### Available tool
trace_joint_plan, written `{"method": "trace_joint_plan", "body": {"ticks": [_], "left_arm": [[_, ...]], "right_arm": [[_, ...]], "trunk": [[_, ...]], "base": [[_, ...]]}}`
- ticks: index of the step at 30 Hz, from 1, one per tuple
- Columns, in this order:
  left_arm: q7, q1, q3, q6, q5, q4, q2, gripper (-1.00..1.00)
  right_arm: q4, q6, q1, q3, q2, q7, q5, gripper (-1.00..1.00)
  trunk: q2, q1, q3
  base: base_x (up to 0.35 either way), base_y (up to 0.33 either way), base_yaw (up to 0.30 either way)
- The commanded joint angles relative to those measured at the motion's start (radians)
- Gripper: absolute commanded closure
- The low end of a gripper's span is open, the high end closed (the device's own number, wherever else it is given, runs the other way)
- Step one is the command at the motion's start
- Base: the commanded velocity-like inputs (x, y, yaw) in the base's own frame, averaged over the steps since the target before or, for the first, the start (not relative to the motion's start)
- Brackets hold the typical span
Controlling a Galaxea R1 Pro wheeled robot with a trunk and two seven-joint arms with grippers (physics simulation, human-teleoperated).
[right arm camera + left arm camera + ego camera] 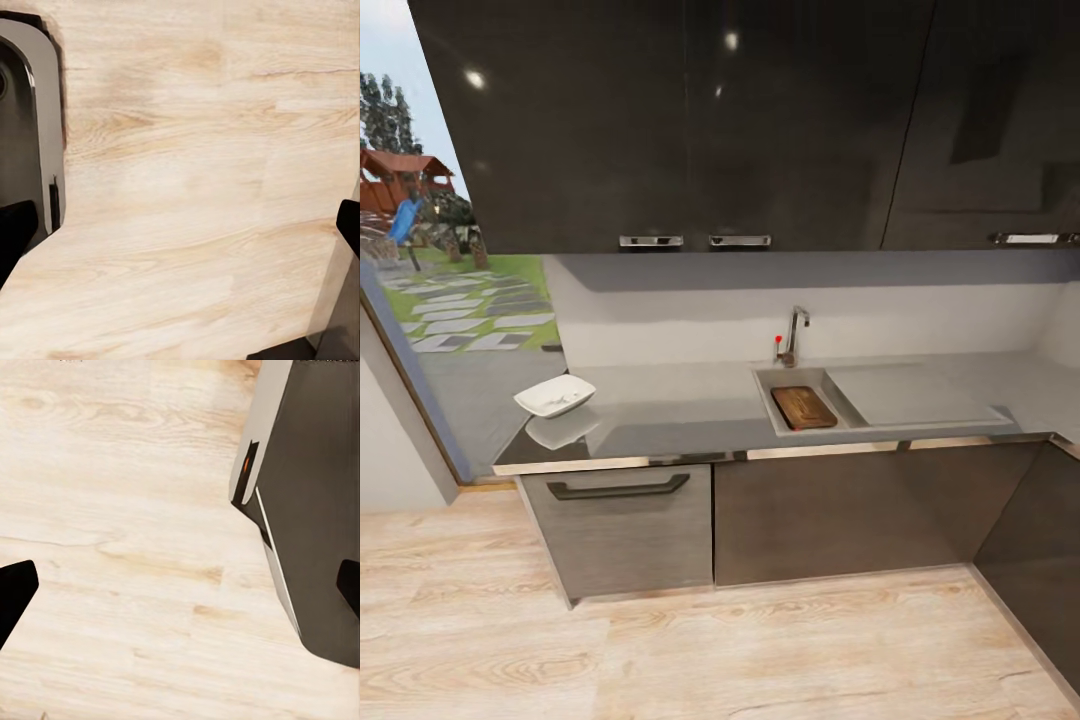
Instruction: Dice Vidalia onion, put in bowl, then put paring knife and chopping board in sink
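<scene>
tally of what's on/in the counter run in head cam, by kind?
Bowl, white, on the countertop: 1
Chopping board, brown wood, in the sink basin: 1
Tap, chrome: 1
Total: 3
No knife or onion can be made out at this range.

Left gripper [180, 589] and right gripper [180, 232] — only dark fingertips at the frame edges. Chopping board [803, 407] in the sink [780, 418] — knife indiscernible.
</scene>
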Motion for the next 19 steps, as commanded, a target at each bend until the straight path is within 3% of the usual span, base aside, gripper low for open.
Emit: {"method": "trace_joint_plan", "body": {"ticks": [1, 8, 12, 19], "left_arm": [[-0.003, 0.0, 0.006, 0.007, 0.001, -0.003, 0.0, -1.0], [-0.005, 0.0, 0.007, -0.038, 0.001, -0.004, -0.008, -1.0], [-0.005, 0.0, 0.007, -0.096, 0.001, -0.004, -0.035, -1.0], [-0.006, 0.0, 0.009, -0.102, 0.001, -0.006, -0.049, -1.0]], "right_arm": [[0.0, 0.001, -0.001, 0.009, 0.0, -0.002, -0.006, -1.0], [-0.001, -0.037, -0.001, 0.009, 0.001, -0.001, -0.006, -1.0], [-0.001, -0.054, -0.001, 0.01, 0.001, -0.001, -0.006, -1.0], [0.0, -0.056, -0.001, 0.009, 0.002, -0.001, -0.006, -1.0]], "trunk": [[-0.002, 0.001, -0.002], [-0.002, 0.001, -0.002], [-0.002, 0.001, -0.002], [-0.002, 0.001, -0.002]], "base": [[0.0, 0.0, 0.0], [0.0, 0.0, 0.0], [0.0, 0.0, 0.0], [0.0, 0.0, 0.0]]}}
